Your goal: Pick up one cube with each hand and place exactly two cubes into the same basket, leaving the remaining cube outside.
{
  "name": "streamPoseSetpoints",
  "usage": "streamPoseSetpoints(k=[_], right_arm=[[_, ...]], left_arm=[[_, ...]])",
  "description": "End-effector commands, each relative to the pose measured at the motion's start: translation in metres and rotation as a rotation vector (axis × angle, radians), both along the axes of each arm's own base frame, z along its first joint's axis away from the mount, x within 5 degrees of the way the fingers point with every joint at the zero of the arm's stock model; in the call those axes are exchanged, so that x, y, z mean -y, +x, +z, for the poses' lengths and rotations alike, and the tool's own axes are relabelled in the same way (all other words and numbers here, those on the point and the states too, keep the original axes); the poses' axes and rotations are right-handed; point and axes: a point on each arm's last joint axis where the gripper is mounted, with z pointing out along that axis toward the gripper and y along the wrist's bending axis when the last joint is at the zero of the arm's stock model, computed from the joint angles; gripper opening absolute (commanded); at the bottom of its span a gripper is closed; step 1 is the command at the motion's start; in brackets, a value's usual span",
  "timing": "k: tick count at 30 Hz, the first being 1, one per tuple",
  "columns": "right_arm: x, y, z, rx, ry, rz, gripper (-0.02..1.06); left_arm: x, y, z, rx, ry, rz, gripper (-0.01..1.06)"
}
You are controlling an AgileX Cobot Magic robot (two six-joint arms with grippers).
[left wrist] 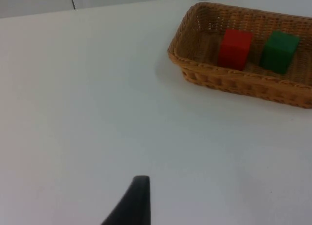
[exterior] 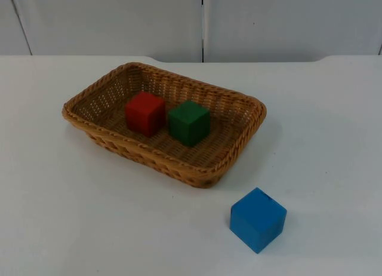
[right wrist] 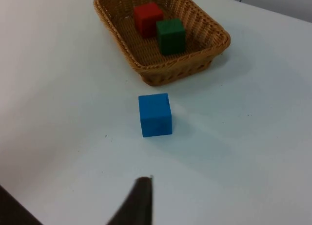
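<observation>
A brown wicker basket [exterior: 239,146] stands on the white table, a little left of the middle. Inside it a red cube [exterior: 144,113] and a green cube [exterior: 188,122] sit side by side; both also appear as the red cube [left wrist: 235,48] and green cube [left wrist: 279,50] in the left wrist view. A blue cube [exterior: 258,219] rests on the table outside the basket, in front of its right end. My left gripper [left wrist: 134,205] hangs over bare table well away from the basket [left wrist: 229,81]. My right gripper [right wrist: 139,203] is held back from the blue cube [right wrist: 155,114], with the basket [right wrist: 161,71] beyond it.
The white table top [exterior: 65,216] runs back to a grey partition wall [exterior: 203,22]. Bare surface lies to the left of and in front of the basket and around the blue cube.
</observation>
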Motion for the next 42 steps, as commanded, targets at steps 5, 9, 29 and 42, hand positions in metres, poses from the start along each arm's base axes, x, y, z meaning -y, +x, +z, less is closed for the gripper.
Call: streamPoseSetpoints(k=[5,9,29,42], right_arm=[[0.0002,-0.0003,-0.0007,0.0,0.003,0.002,1.05],[0.0002,-0.0003,-0.0007,0.001,0.002,0.003,1.05],[0.0002,-0.0003,-0.0007,0.001,0.002,0.003,1.05],[-0.0005,-0.0008,-0.0007,-0.002,0.006,-0.043,1.05]], left_arm=[[0.0003,0.0003,-0.0008,0.008,-0.011,0.002,1.05],[0.0003,0.0003,-0.0008,0.008,-0.011,0.002,1.05],[0.0003,0.0003,-0.0008,0.008,-0.011,0.002,1.05],[0.0003,0.0003,-0.0008,0.008,-0.011,0.002,1.05]])
